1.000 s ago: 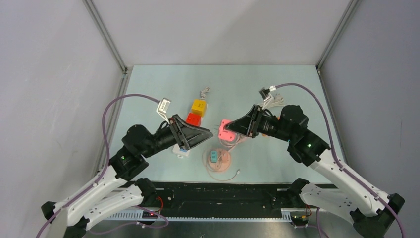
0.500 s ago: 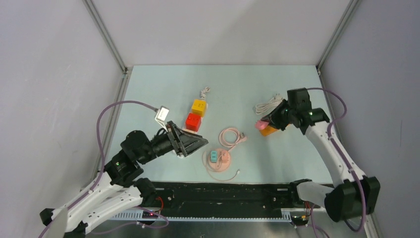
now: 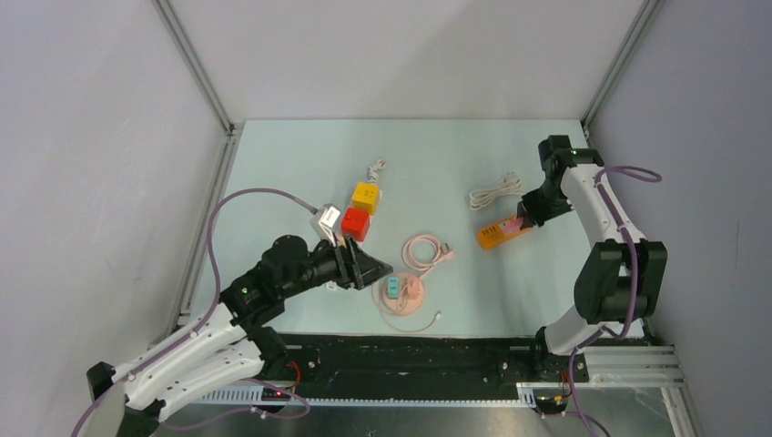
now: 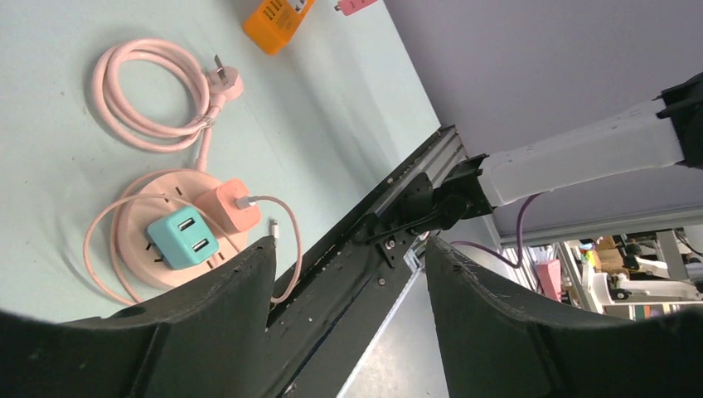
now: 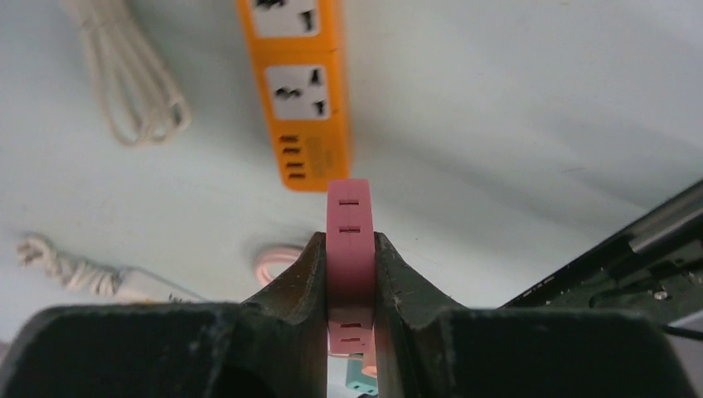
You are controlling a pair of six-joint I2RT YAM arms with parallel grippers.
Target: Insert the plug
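In the round pink base (image 4: 166,195): a teal charger (image 4: 182,239) and a small pink charger (image 4: 232,206), side by side, with a thin cord looped around.

Right gripper (image 5: 350,242): squeezed tight on the pink plug (image 5: 349,220), right at the end of the orange power strip (image 5: 300,91). Hard to tell if touching it.

Left gripper (image 4: 348,245): fingers wide apart, nothing between them, up over the table near the round base.

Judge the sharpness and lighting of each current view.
Top view: even, soft light, no glare, all sharp. Left wrist view: left fingers dark and soft, round pink socket crisp. Right wrist view: right fingers blurred up close; pink adapter fairly sharp, orange power strip blurred by motion.
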